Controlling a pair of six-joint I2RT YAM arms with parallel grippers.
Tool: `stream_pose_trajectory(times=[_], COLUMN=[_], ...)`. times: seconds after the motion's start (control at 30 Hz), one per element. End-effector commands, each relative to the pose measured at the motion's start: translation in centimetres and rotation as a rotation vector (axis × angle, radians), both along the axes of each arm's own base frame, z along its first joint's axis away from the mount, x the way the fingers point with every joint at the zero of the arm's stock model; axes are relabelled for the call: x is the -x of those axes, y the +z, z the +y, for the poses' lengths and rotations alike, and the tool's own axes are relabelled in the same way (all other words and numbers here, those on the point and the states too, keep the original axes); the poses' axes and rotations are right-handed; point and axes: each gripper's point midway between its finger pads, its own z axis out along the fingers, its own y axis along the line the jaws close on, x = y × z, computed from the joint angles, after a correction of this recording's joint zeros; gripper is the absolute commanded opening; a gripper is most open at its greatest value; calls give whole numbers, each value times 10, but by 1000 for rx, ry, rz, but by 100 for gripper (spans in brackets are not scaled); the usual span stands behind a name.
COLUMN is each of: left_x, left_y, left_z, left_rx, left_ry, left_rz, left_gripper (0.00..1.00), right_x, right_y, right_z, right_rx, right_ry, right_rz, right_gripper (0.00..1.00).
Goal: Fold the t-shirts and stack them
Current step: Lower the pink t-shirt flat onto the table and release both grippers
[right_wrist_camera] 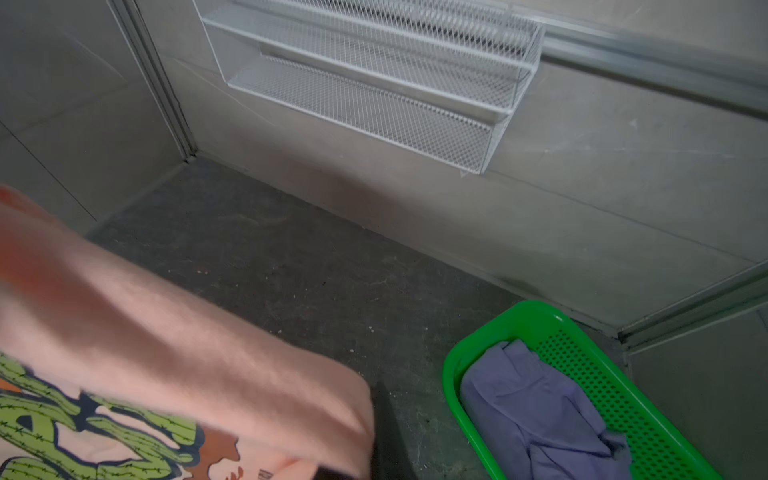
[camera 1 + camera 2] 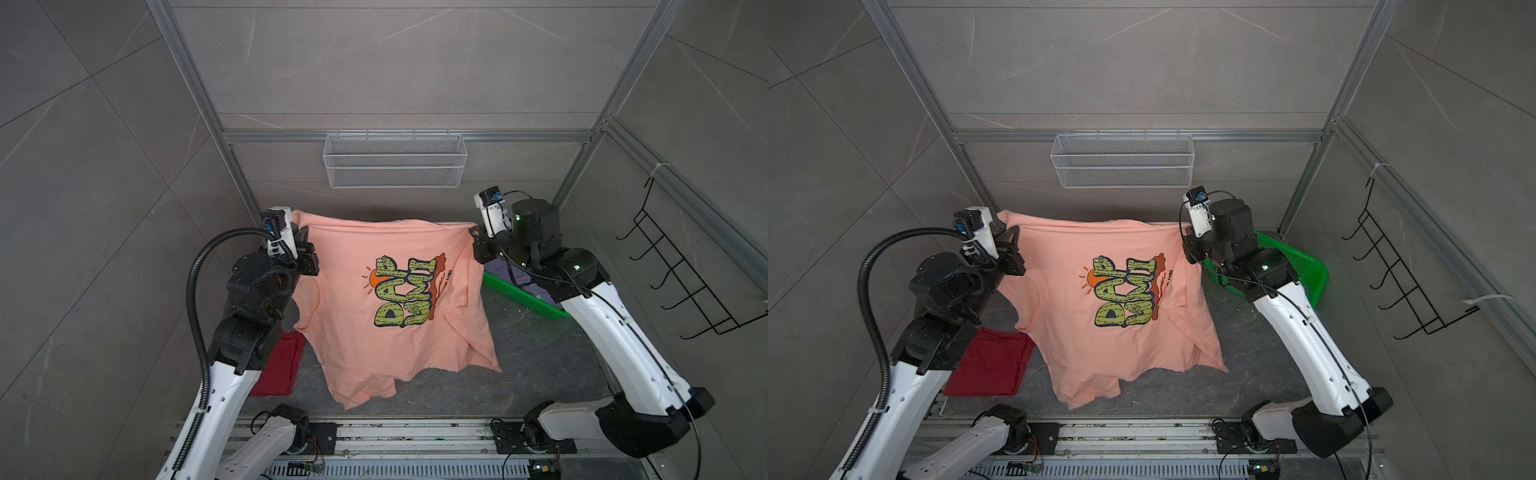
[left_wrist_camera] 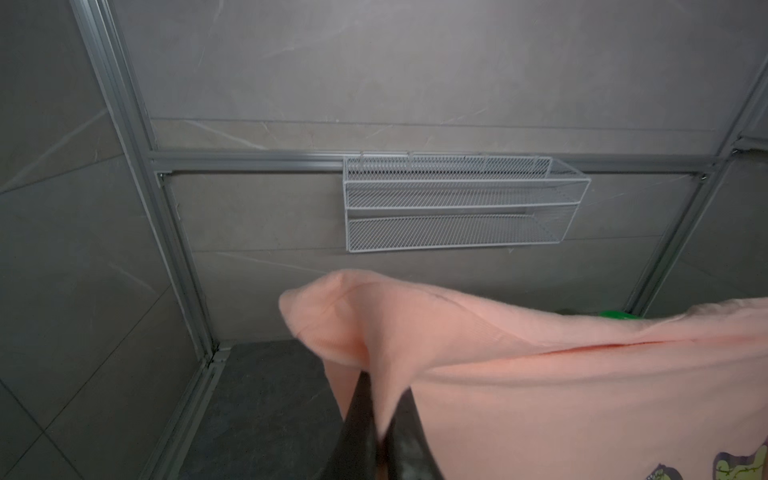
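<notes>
Nearest the lens in both wrist views we find the peach-orange t-shirt (image 2: 353, 345), gathered at each pincer. The left pincer (image 3: 386, 384) is clamped on one upper corner of the cloth, its two dark fingers (image 3: 359, 415) pressed together with the fabric between them. The right pincer (image 2: 474, 235) is clamped on the opposite upper corner; in the right wrist view only one dark finger shows past the cloth. In both top views we see the garment's held edge raised above the surface (image 2: 536, 349) and stretched between the two pincers, the rest hanging down from it, with the yellow-green chest print facing up toward the front and turned sideways. Its lower part rests on the surface.

The dark red t-shirt (image 2: 992, 365) lies folded flat on the surface at the front left, partly under the left arm. The lavender t-shirt (image 1: 536, 415) lies crumpled inside the green basket (image 1: 602, 382), which sits at the rear right of the surface beneath the right arm.

A white mesh shelf (image 2: 395, 160) hangs on the rear wall, and a black wire rack (image 2: 681, 270) on the right wall
</notes>
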Motion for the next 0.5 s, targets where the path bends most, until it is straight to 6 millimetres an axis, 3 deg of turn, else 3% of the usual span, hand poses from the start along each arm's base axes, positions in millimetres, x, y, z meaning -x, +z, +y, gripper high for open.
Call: stream_pose_trajectory(times=[0.0,0.13,0.23,0.3,0.37,0.47], left_x=[-15,-25,-21,-15,-9,1], left_y=[-7,-3,12,12,-3,-52], left_z=[18,19,21,24,30,41], left_rx=[7,-22,-19,-7,28,115], left_ry=[124,145,147,150,176,235], left_rz=[16,10,-28,-32,6,111], left_gripper=[0,0,0,0,0,0], right_x=[-21,-33,-27,-20,-11,9], right_y=[-13,-5,5,0,-18,-71], right_z=[-13,-12,-7,-1,2,11], right_rx=[63,76,50,34,20,-11], right_ry=[-89,-111,-71,-26,4,61], right_rz=[7,-26,-50,-29,29,179], right_gripper=[3,3,4,4,5,6])
